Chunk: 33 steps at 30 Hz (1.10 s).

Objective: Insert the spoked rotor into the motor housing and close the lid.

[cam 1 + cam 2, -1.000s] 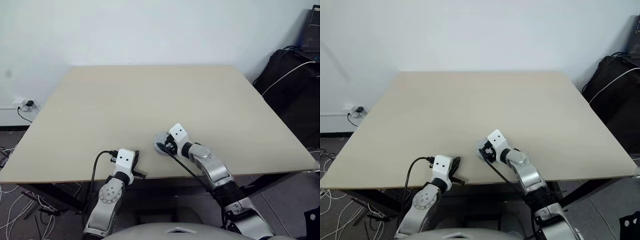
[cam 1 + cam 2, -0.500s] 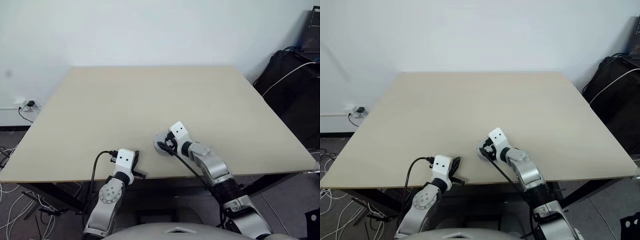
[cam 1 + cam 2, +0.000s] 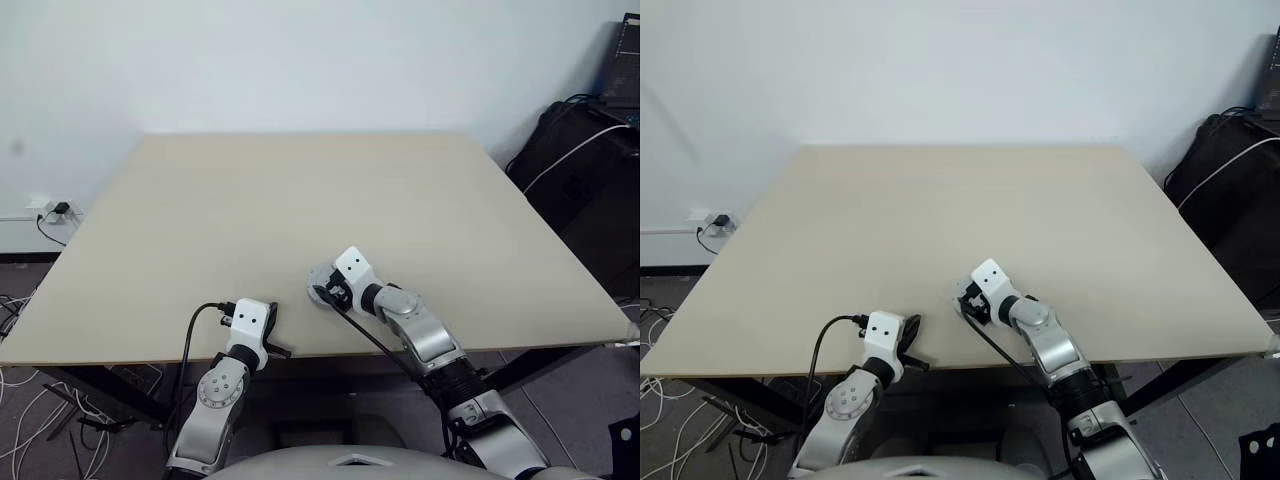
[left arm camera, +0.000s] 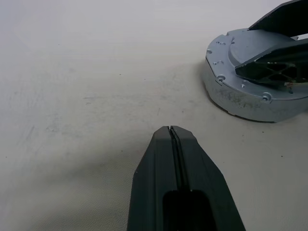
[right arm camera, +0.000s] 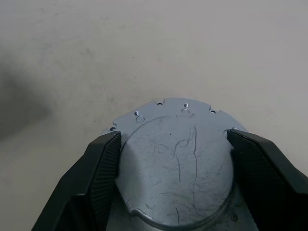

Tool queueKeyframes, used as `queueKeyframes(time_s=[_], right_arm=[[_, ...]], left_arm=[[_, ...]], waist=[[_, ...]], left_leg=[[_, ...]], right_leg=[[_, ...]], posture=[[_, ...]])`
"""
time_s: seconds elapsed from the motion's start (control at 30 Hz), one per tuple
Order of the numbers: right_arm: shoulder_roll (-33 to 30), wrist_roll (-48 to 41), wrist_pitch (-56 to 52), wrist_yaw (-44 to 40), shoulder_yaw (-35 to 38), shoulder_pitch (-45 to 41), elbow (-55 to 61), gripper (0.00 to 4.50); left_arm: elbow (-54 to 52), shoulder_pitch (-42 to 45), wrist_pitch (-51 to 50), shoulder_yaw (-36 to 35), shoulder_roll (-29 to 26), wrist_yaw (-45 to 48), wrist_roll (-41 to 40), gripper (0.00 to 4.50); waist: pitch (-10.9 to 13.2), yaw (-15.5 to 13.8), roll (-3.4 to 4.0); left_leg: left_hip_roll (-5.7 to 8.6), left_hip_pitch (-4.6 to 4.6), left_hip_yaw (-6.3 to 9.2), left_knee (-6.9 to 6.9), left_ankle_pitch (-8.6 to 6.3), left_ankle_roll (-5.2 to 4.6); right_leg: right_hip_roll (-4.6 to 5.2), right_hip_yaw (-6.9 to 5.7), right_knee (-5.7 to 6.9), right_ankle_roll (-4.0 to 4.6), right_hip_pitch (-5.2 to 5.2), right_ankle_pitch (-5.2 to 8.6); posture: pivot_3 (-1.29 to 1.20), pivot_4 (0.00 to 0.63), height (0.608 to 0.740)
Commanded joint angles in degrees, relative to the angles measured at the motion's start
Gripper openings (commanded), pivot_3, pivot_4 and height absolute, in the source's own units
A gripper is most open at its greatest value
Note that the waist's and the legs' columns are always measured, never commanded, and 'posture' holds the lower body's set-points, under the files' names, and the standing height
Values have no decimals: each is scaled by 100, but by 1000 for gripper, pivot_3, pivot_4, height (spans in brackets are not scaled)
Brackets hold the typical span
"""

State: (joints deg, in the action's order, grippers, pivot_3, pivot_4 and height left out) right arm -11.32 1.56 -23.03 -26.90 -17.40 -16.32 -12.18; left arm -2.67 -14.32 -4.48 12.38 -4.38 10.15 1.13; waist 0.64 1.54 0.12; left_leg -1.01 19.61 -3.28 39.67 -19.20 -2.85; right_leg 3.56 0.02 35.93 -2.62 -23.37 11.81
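Spanning the room, the table (image 3: 300,200) carries our work near its front edge, where our right gripper (image 5: 171,159) clasps the lid (image 5: 175,163) by its raised middle (seemingly seating it); our left gripper (image 4: 174,139) rests clenched, empty.

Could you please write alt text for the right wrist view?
The right gripper straddles the lid, a scratched silvery-grey disc with its smooth raised face up, one black finger at each side of the raised centre. It lies on the beige table.

Head stereo pair high over the table (image 3: 300,200); wrist cameras close, sharing the lid (image 5: 178,159).
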Motion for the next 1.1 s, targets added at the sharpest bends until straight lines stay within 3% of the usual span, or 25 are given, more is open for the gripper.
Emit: queueKeyframes(time_s=[0.03,0.37,0.73,1.1], right_arm=[[-70,64,-397,121,136,45,-148,3201],[25,-83,-736,81,192,88,69,3201],[29,-164,-906,130,197,186,335,3201],[98,-229,-1054,217,188,379,582,3201]], left_arm=[[-293,53,89,36,47,3,-3,0],[-210,931,-747,-259,21,-285,166,0],[935,2771,-2209,-871,-311,1194,-1104,0],[2202,3997,-3027,-647,-411,2606,-1534,0]], waist=[[-1,-3,1],[-5,-25,-1],[-3,-13,-5],[0,-6,-14]], left_leg=[[0,0,0,0,0,0],[2,10,4,0,0,0],[40,20,12,-1,1,3],[46,27,14,-6,0,6]], right_leg=[[0,0,0,0,0,0],[-1,-3,-1,1,6,-1],[-2,-5,-4,-1,12,0],[-2,-4,-13,-9,9,6]], posture=[[0,0,740],[0,0,740],[0,0,740],[0,0,740]])
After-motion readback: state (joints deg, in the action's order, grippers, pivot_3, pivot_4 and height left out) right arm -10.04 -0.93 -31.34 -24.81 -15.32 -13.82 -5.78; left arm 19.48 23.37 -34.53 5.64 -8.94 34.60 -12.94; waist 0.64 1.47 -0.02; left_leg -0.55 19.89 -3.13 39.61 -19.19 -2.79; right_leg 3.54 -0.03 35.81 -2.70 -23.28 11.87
